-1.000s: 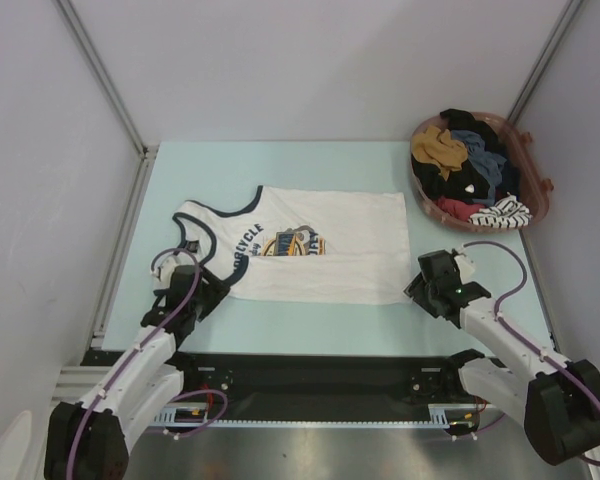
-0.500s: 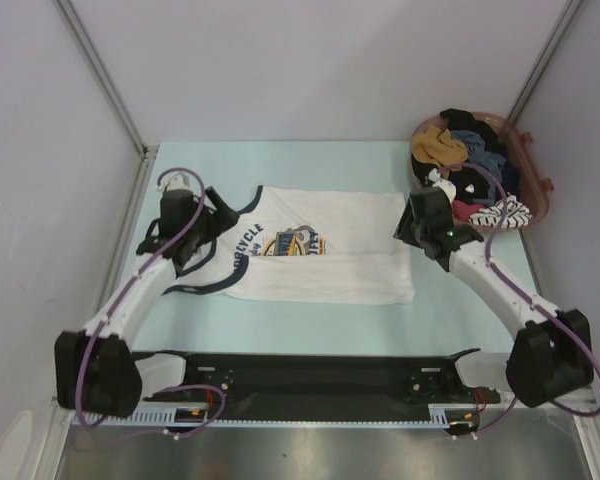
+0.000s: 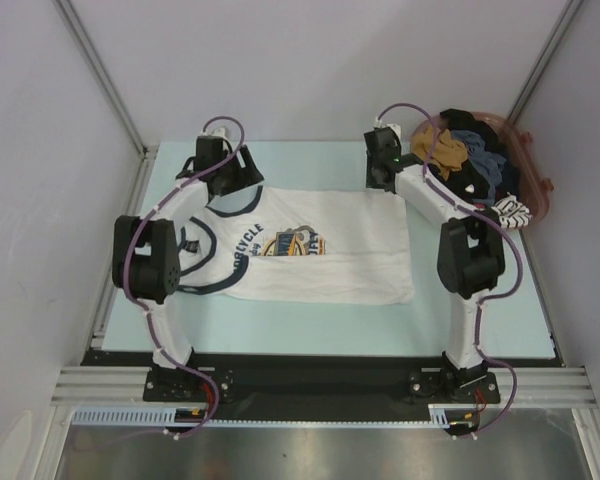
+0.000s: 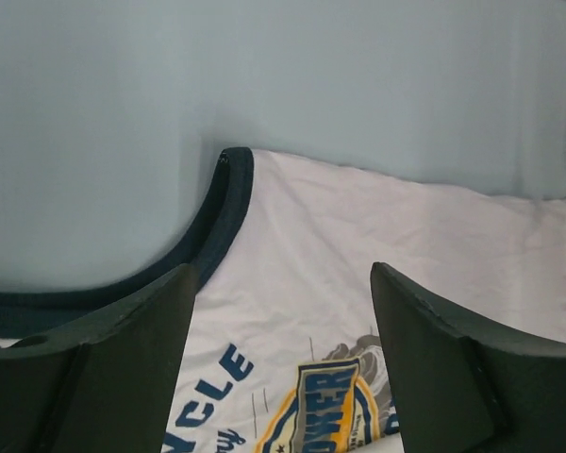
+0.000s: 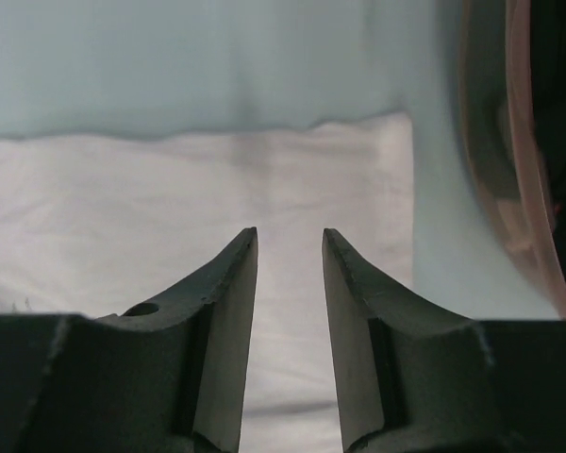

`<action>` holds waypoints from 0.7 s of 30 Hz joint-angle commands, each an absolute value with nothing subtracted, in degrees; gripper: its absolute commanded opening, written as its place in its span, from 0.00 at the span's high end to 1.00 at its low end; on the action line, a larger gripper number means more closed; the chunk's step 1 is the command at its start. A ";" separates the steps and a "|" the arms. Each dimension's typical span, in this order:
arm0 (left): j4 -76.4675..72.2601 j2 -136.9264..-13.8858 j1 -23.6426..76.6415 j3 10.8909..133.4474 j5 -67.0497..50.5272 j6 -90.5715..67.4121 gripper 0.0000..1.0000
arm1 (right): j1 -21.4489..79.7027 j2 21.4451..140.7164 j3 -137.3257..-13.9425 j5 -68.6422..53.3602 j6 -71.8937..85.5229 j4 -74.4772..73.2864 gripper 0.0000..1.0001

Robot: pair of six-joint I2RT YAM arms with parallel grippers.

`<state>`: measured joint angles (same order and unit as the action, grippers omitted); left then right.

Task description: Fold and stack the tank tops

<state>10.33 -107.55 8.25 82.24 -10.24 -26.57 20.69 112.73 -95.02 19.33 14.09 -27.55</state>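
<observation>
The white tank top (image 3: 320,250) with navy trim lies flat in the middle of the table, its near edge folded up over the print. My left gripper (image 3: 234,180) hangs over its far left shoulder strap (image 4: 228,203), jaws wide open and holding nothing (image 4: 281,276). Over the far right hem corner, my right gripper (image 3: 383,180) is open by a narrow gap, with only white cloth (image 5: 170,217) below it (image 5: 290,236). A slate grey-blue cloth (image 3: 477,146) sits in the basket among other clothes.
A brown basket (image 3: 536,190) at the back right holds black, mustard, red and striped clothes, its rim (image 5: 519,179) close to the right of my right gripper. Grey walls enclose the pale blue table (image 3: 310,160) at the back and sides.
Both arms have swung out from the near edge of the tank top to its far edge. The right jaws have narrowed. The tank top has not moved.
</observation>
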 commanded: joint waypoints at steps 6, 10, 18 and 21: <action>18.54 -121.01 10.46 96.23 -7.91 -20.39 0.25 | 19.25 124.71 -110.21 24.79 8.88 -36.13 0.61; 19.77 -125.58 10.81 101.15 -5.64 -19.87 0.26 | 17.67 125.68 -109.87 23.39 9.14 -35.33 0.61; 29.44 -138.24 10.99 117.68 -2.11 -20.39 0.45 | 17.75 125.68 -108.46 22.85 9.41 -33.31 0.61; 30.58 -139.39 10.99 118.04 -0.53 -21.09 0.57 | 17.67 126.47 -109.07 22.76 9.23 -33.13 0.61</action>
